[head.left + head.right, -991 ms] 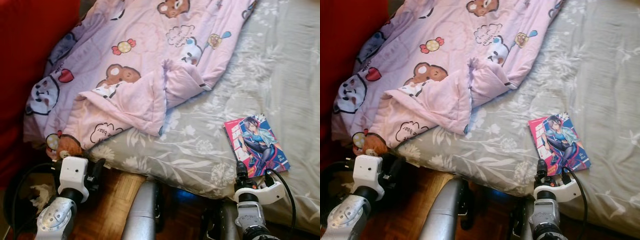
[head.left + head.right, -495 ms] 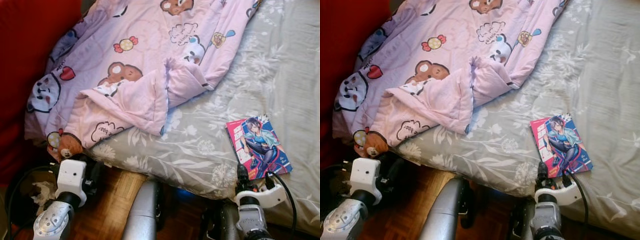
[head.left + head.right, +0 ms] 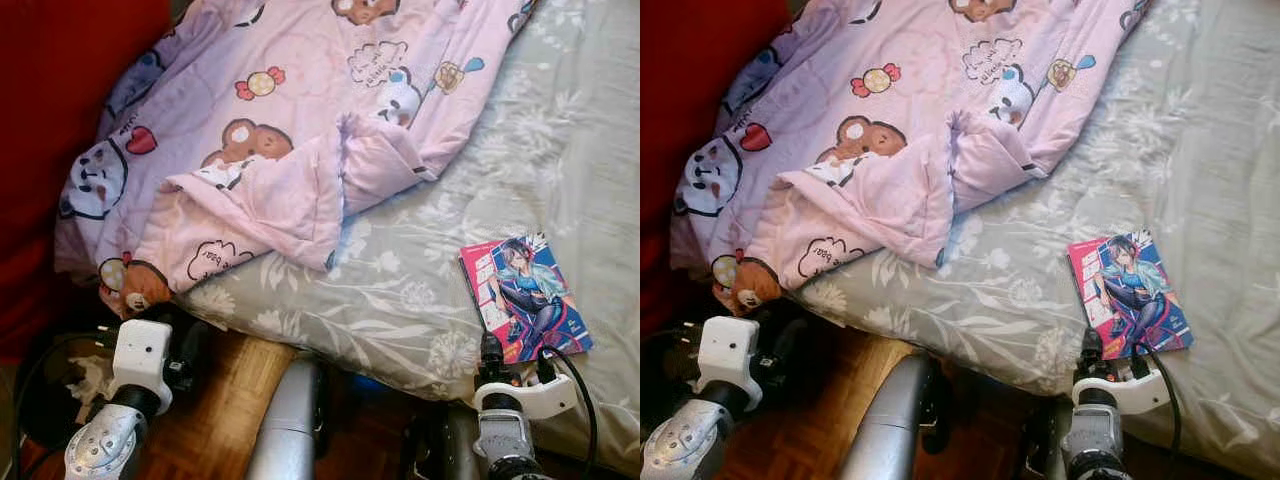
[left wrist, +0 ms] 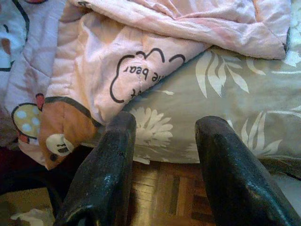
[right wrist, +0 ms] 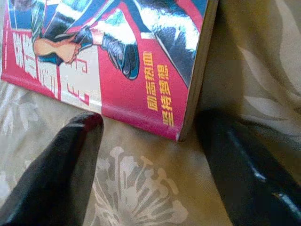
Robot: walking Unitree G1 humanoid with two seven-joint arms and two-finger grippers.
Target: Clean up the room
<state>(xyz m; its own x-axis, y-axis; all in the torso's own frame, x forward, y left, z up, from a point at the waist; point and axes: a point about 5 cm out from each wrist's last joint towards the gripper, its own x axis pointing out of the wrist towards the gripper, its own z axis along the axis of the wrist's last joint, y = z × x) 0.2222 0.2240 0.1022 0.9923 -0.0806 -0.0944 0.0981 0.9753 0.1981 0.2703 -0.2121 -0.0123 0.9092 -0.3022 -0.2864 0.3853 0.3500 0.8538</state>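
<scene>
Bed (image 3: 560,120) w/ grey floral sheet, far from tidy. Pink cartoon-print quilt (image 3: 300,130) lies rumpled across the robot's-left half, one corner folded back on itself, lower edge w/ bear print hanging over the bed side toward the parquet floor (image 3: 215,400). Manga book (image 3: 525,297) flat on the sheet near the bed's front edge, robot's right, well apart from the quilt. Right end effector (image 5: 150,141) low at the bed edge, just short of the book; fingers spread wide, empty, straddling the book's near corner in the wrist view, tips on or just above the sheet, can't tell which. Left end effector (image 4: 164,146) down by the hanging quilt corner, also wide open, holding nothing. Red wall or panel (image 3: 60,110) at far left. Progress, my read: early. Nothing picked up yet; book not gripped, quilt unstraightened. Book grab looks like the step in hand, quilt after.
</scene>
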